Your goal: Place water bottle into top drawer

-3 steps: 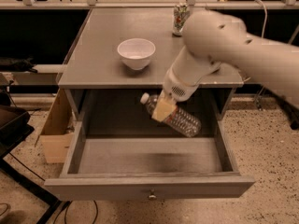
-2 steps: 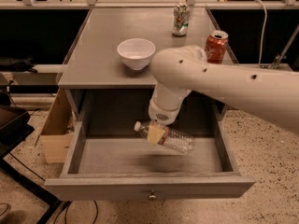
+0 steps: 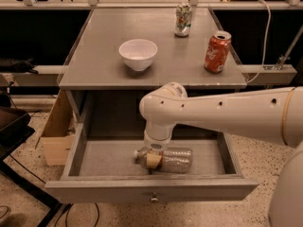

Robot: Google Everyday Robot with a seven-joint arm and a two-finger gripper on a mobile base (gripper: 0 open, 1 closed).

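Observation:
The water bottle (image 3: 173, 160) lies on its side on the floor of the open top drawer (image 3: 94, 189), near the drawer's front, its white cap pointing left. My gripper (image 3: 152, 161) reaches down into the drawer from the white arm (image 3: 203, 117) and is shut around the bottle's neck end. A tan finger pad (image 3: 152, 160) shows against the bottle. The drawer's round metal knob (image 3: 153, 198) is at the centre of its front panel.
On the grey cabinet top (image 3: 94, 70) stand a white bowl (image 3: 138, 53), a red soda can (image 3: 217, 51) at the right and a green-white can (image 3: 183, 19) at the back. A cardboard box (image 3: 57, 131) sits left of the cabinet, a black stand (image 3: 12, 126) further left.
My arm has swung lower and to the left, bringing the bottle down from mid-air to the drawer floor. The red can, hidden before by the arm, now shows.

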